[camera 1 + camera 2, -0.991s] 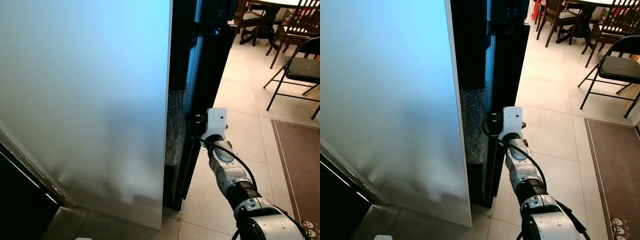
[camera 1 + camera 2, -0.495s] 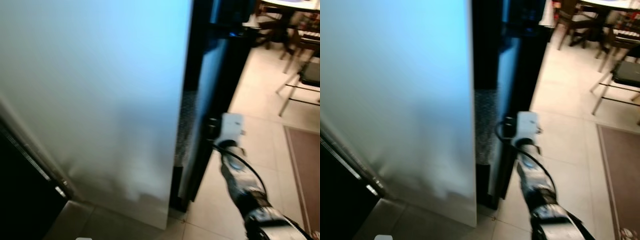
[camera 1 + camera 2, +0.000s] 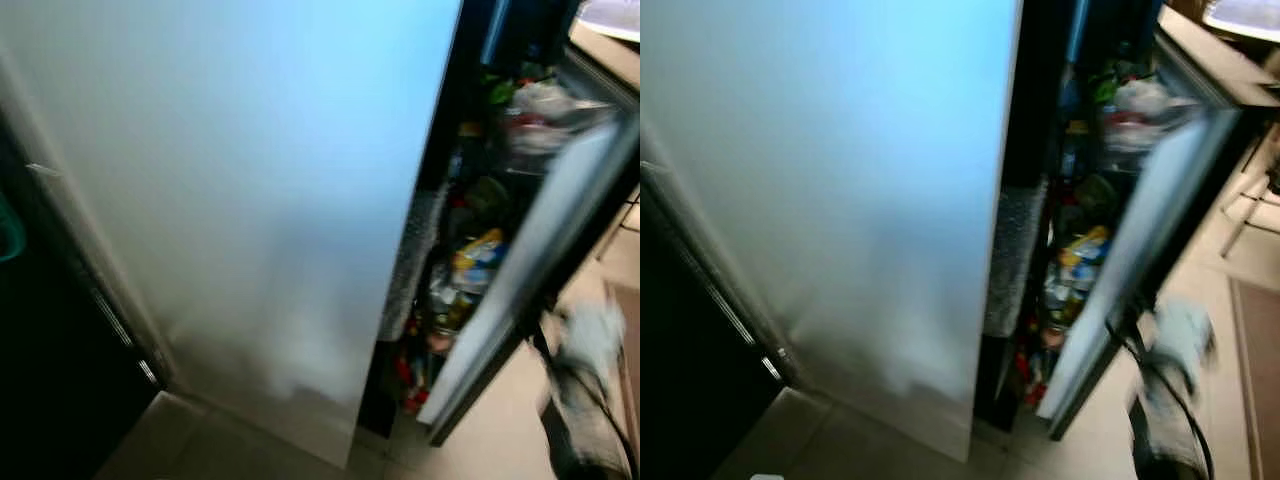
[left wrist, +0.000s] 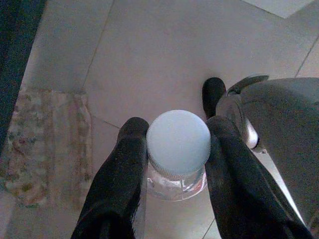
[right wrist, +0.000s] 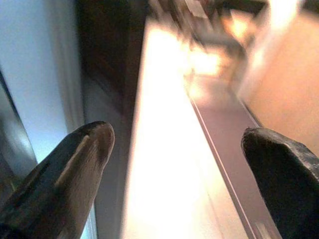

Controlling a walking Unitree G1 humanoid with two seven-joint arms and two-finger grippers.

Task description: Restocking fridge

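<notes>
- The fridge [image 3: 250, 200] fills most of the head views, with a wide pale panel at the robot's left side; the views are blurred.
- The door [image 3: 530, 270] at the right side stands partly open, with its pale inner face tilted toward the room.
- In the gap between panel and door there are shelves [image 3: 1080, 250] full of food: packets, a yellow item and red items lower down. The blur makes it impossible to name them.
- The right gripper [image 5: 182, 149] has its two fingers [image 5: 70, 169] spread wide apart and holds nothing; the bright floor and a brown mat lie between them.
- The right arm [image 3: 585, 400] appears as a blurred grey form low at the right, near the bottom of the door.
- The left gripper [image 4: 177, 149] is closed on a bottle [image 4: 177, 149], one finger on each side below the cap [image 4: 178, 138].
- The cap is pale blue and round, and the bottle body under it is clear.
- The bottle hangs over the tiled floor [image 4: 164, 55], away from the fridge.
- A patterned mat [image 4: 45, 144] lies on the floor beside it, and part of the robot's grey body [image 4: 284, 119] is near.
</notes>
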